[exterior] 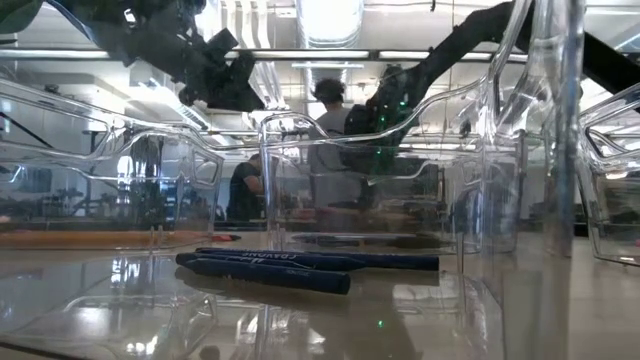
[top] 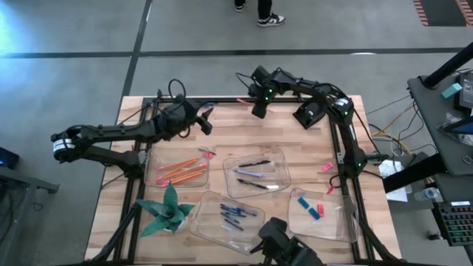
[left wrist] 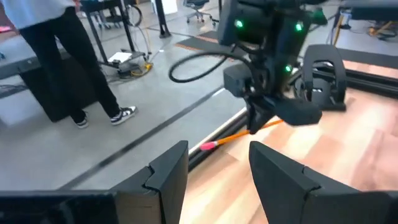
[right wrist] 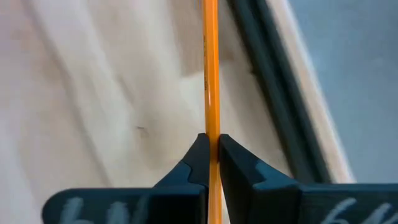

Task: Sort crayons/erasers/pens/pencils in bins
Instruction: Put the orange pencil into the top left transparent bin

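High view: four clear bins [top: 255,174] sit on the near half of the wooden table [top: 295,140], one holding orange and red pencils [top: 181,171], another erasers [top: 314,210]; a green paper plant [top: 167,210] lies alongside. Farther back, the left gripper [top: 204,118] hovers, fingers apart, empty. At the far edge, the right gripper [right wrist: 211,155] is clamped on an orange pencil [right wrist: 210,68], apparently just above the wood. Beyond, a person's shoes [top: 270,20] stand on grey floor.
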`<state>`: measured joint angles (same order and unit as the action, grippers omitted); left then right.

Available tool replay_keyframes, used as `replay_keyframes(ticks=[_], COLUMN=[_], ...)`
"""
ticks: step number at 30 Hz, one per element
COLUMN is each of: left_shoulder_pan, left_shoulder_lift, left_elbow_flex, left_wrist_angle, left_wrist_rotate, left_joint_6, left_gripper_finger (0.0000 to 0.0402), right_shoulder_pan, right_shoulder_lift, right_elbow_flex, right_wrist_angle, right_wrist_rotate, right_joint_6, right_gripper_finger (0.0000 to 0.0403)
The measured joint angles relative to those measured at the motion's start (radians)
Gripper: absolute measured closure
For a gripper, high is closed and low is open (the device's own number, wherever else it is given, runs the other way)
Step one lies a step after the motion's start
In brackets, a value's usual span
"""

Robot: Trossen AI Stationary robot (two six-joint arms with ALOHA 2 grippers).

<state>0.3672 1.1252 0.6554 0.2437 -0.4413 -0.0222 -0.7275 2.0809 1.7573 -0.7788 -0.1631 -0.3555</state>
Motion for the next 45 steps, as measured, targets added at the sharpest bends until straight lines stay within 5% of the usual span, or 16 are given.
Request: replay_keyframes(ticks=[4, 9, 21, 26, 38, 45], left_shoulder_pan=[0.000, 0.000, 0.129, 0.170, 0.289, 0.290], left_shoulder_lift=[0.000, 0.000, 0.008, 0.054, 0.009, 0.046], left_elbow_flex=[-0.018, -0.026, -0.027, -0.088, -0.315, -0.308], left_wrist_angle=[0.001, 0.012, 0.048, 0.237, 0.706, 0.744], left_wrist_rotate=[0.057, 0.270, 0.322, 0.432, 0.518, 0.556], left_joint_6=[-0.025, -0.025, -0.025, -0.080, -0.095, -0.017], left_gripper_finger=[0.0244, 0.0244, 0.0244, 0.0244, 0.0244, 0.0244], right_shoulder_pan=[0.004, 0.025, 0.100, 0.139, 0.165, 0.218], right_shoulder_lift=[-0.033, -0.067, -0.142, -0.154, -0.152, -0.151], right_elbow_flex=[0.000, 0.002, 0.002, 0.002, 0.002, -0.004], right_wrist_angle=[0.050, 0.181, 0.510, 0.560, 0.611, 0.644], right_wrist_rotate=[-0.105, -0.168, -0.290, -0.293, -0.336, -0.369], right_joint_6=[0.000, 0.005, 0.019, 0.022, 0.065, 0.043], right_gripper_finger=[0.0390, 0.0390, 0.0390, 0.0390, 0.0390, 0.0390])
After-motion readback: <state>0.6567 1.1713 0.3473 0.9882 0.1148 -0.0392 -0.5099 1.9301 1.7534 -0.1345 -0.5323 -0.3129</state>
